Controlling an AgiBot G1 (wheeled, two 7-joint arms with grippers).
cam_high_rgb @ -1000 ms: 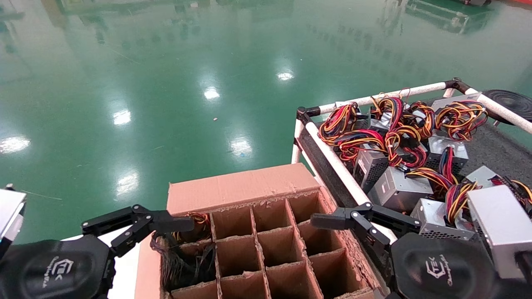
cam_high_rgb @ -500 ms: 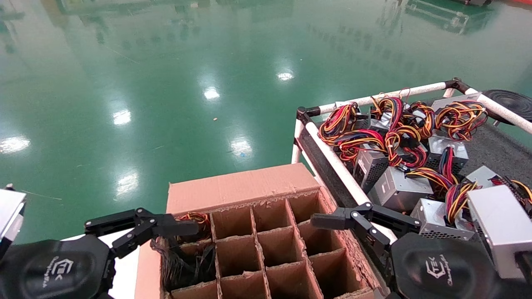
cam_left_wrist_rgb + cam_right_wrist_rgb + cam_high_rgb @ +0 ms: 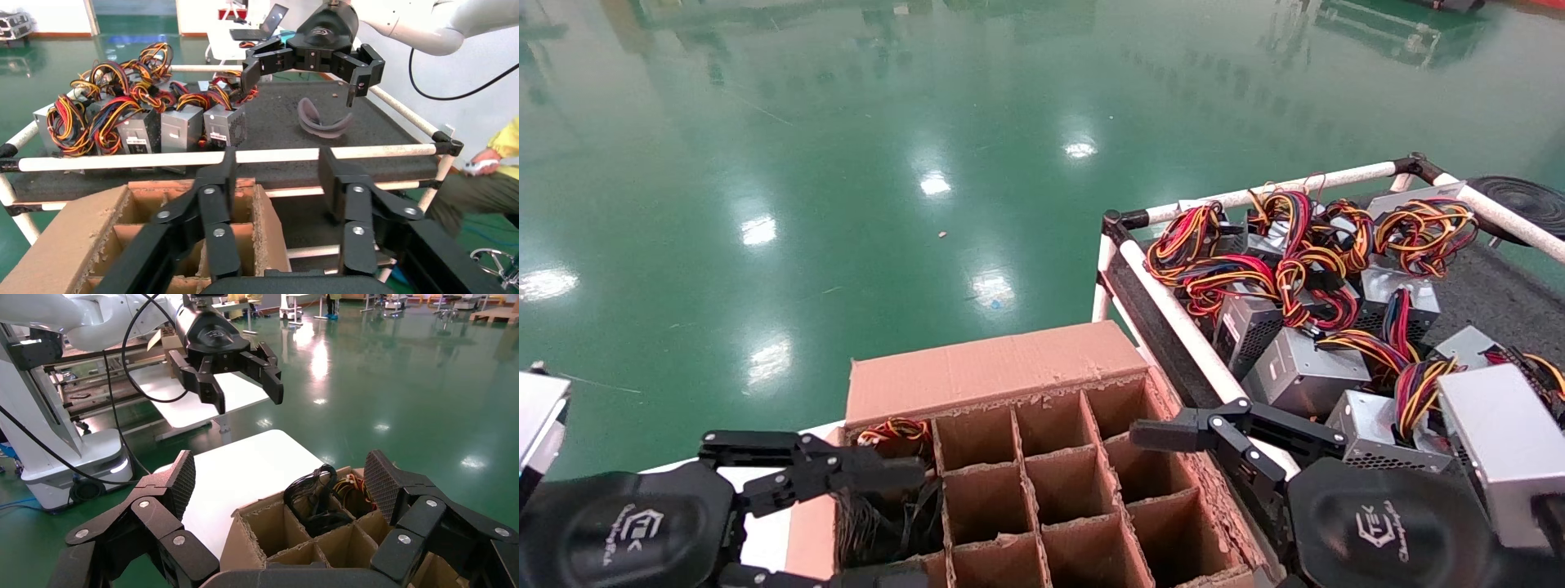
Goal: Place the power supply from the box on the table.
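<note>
- The left pincer (image 3: 846, 523) was seen at the box's left edge, its fingers spread apart and holding nothing. Compared with a second earlier it had been swung lower and further over the near-left cells, so the reach into the box was judged to be under way and the grasp not yet made.
- The power supply (image 3: 887, 514) was found in the box's left column of cells, where only its bundle of black cables could be made out; the metal body was hidden below the dividers. A small coil of red and yellow wires (image 3: 893, 430) was noted in the far-left cell, just behind the black bundle.
- The box (image 3: 997, 371) was set between the two arms, and its remaining cells appeared empty. The ragged cardboard dividers (image 3: 1019, 467) were judged likely to catch the fingers or the cables during a lift.
- The right pincer (image 3: 1173, 457) was held unmoved over the box's right rim, with its fingers apart and nothing between them.
- The bench (image 3: 1500, 302) stood to the right, behind its white pipe rail (image 3: 1189, 335). It was already crowded with silver units (image 3: 1303, 371) and their coloured wire bundles, so little free surface was left near the box.
</note>
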